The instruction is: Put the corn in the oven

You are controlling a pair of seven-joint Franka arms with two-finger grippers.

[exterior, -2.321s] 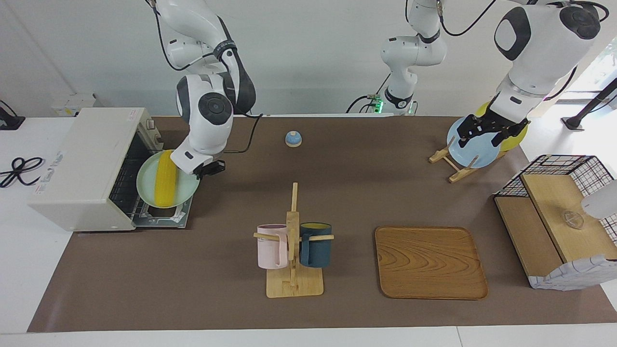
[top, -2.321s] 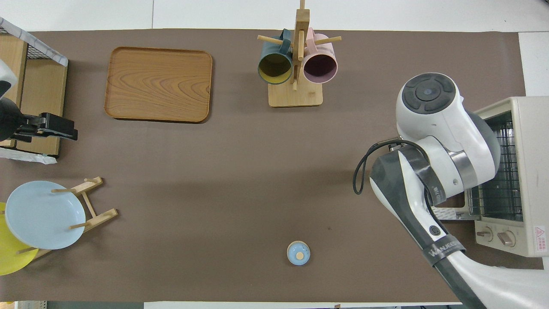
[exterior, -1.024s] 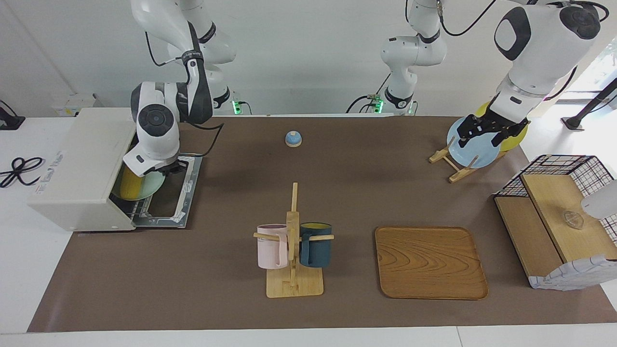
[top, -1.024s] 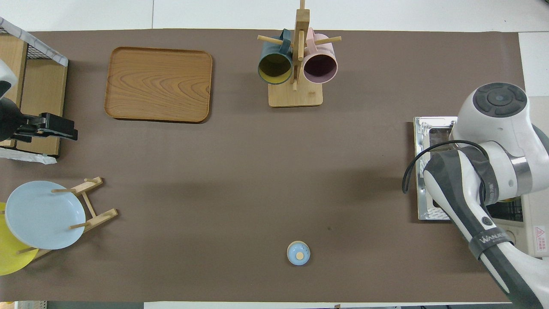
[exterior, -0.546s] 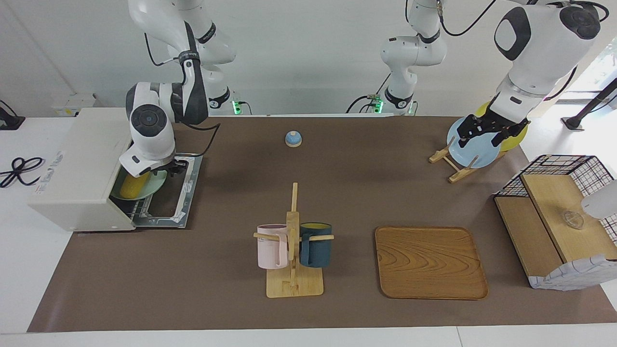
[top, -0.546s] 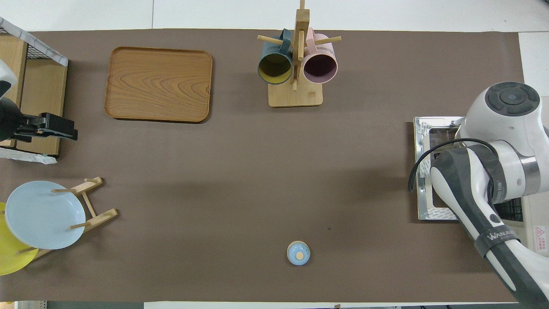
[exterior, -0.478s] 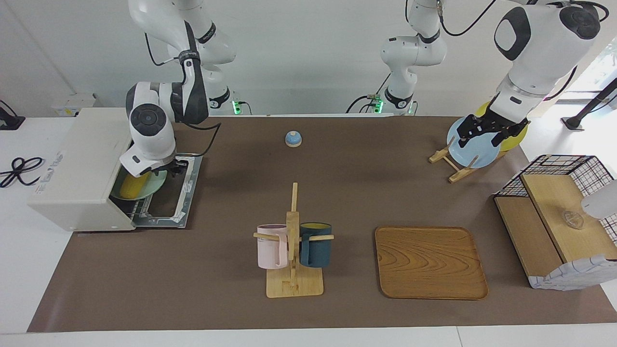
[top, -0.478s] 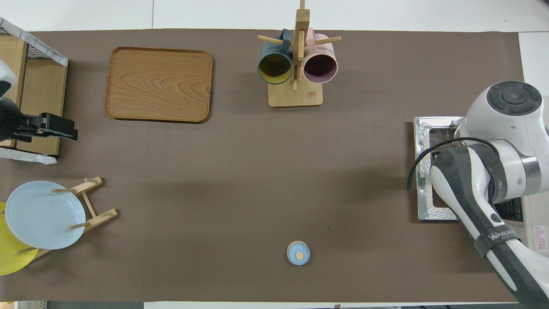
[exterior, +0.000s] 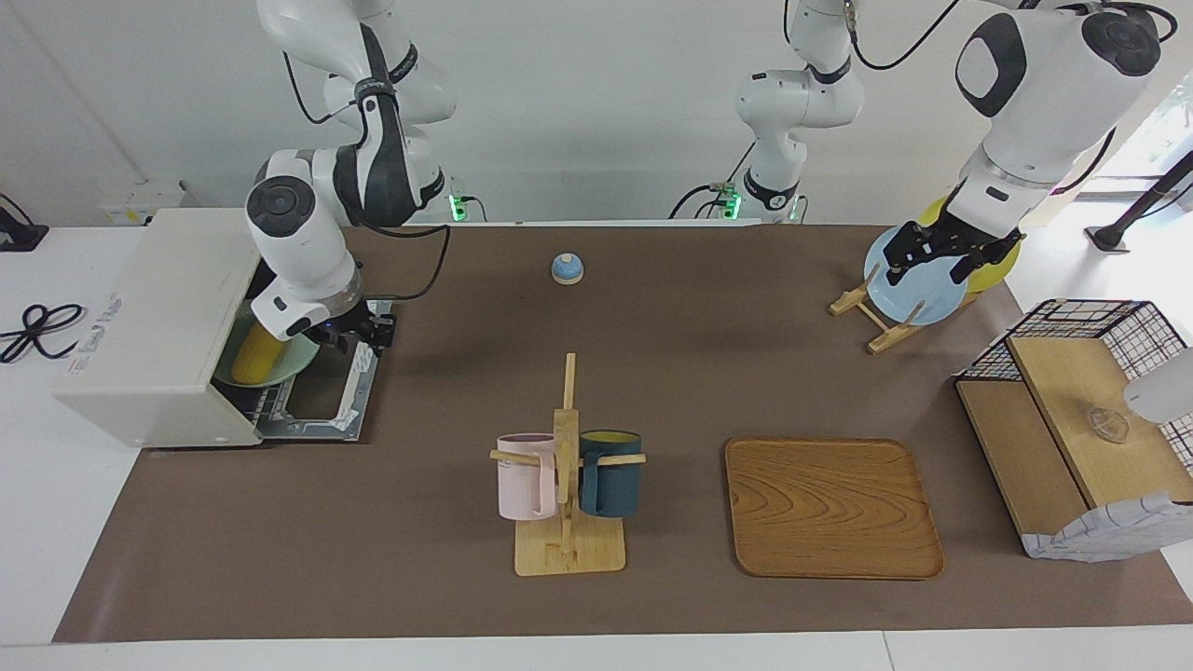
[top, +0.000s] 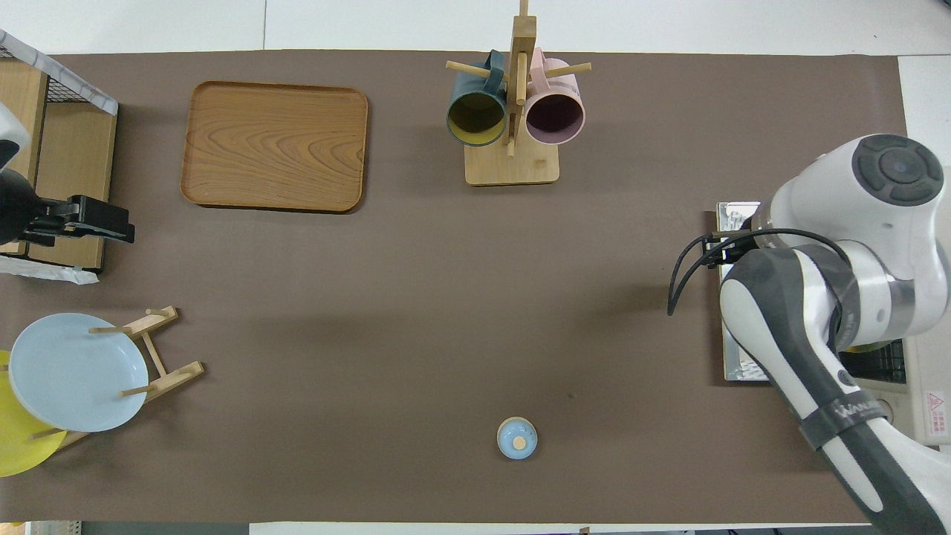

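The yellow corn (exterior: 258,357) lies on a pale green plate (exterior: 300,358) that rests on the rack inside the off-white oven (exterior: 158,317). The plate's edge pokes out of the oven's mouth. The oven's door (exterior: 359,396) lies folded down flat on the table. My right gripper (exterior: 359,334) hangs open over that door, just clear of the plate's rim, with nothing in it. In the overhead view the right arm (top: 839,282) hides the gripper and the corn. My left gripper (exterior: 932,266) waits open and empty in the air at the left arm's end of the table.
A mug rack (exterior: 567,485) with a pink and a dark blue mug stands mid-table, a wooden tray (exterior: 832,508) beside it. A wire-and-wood shelf basket (exterior: 1081,429) and a plate stand holding a blue plate (exterior: 918,289) sit at the left arm's end. A small blue knob (exterior: 567,268) lies near the robots.
My right gripper carried the plate with the corn into the oven, let go of it and drew back over the open door. The left arm has not moved.
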